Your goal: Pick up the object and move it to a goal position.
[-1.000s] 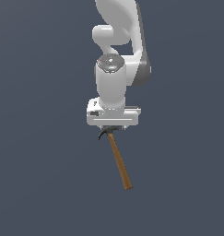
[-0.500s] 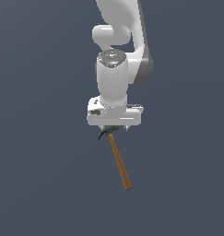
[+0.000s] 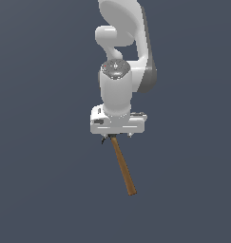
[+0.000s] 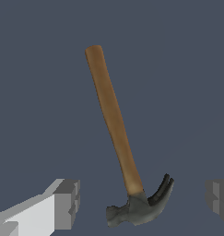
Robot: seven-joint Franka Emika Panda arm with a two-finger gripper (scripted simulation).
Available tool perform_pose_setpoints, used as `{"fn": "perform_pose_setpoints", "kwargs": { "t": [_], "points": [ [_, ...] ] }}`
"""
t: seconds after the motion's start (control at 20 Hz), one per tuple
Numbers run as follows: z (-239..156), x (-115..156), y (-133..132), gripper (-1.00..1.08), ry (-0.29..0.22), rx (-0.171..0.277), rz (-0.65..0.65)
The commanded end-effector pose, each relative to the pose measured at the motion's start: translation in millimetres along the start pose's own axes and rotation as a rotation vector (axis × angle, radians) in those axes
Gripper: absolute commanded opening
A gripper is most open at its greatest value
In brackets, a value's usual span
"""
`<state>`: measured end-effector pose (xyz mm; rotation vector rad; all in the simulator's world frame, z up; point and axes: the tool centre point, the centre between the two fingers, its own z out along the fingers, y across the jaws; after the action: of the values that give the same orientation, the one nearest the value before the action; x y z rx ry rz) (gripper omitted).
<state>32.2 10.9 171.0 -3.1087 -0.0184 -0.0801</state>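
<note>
A small claw hammer with a long brown wooden handle and dark curved metal head (image 3: pixel 122 166) is seen directly below the white arm's gripper (image 3: pixel 118 136) in the exterior view, head up by the gripper, handle slanting down toward that view's right. In the wrist view the hammer (image 4: pixel 114 133) lies between the two grey finger pads (image 4: pixel 67 203), which are spread wide with clear gaps on both sides of the head; nothing is clasped. No contact between pads and hammer is shown.

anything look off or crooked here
Nothing looks damaged. The hammer lies at a slant to the tool, whose open fingers stand apart on either side of the dark head, not touching it.
</note>
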Motion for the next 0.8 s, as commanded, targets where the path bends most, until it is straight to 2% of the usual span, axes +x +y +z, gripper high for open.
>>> {"fn": "perform_pose_setpoints", "kwargs": {
  "t": [0.0, 0.75],
  "points": [
    [10.9, 3.8, 1.2, 1.0, -0.006, -0.004, -0.016],
    [96.4, 25.7, 9.5, 1.0, -0.049, -0.026, -0.134]
  ]
}}
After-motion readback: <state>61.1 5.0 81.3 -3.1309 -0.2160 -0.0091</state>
